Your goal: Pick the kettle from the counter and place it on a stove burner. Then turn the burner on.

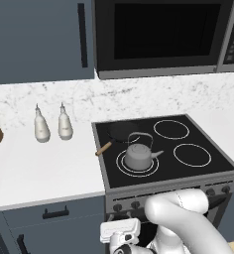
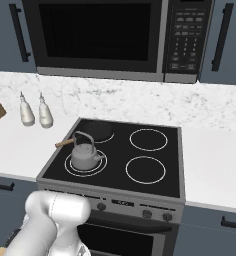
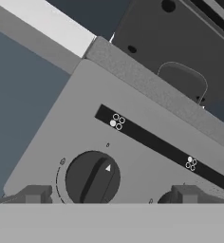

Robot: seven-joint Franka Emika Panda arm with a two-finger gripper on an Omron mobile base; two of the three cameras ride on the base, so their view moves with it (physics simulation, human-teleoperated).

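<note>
One kettle [image 1: 138, 156] is sitting upright on the double-ringed burner [image 1: 121, 166] at the front left of the cooktop [image 1: 215, 156], spout pointing right, with a pan [image 1: 120, 130] just behind it and two bottles [image 1: 41, 125] standing on the surface [image 1: 34, 171] well to its left. The claw [image 3: 109, 195] is facing the stove's front panel below the kettle, its fingertips [image 3: 34, 194] flanking a dark knob [image 3: 92, 177] without touching it, standing wide.
</note>
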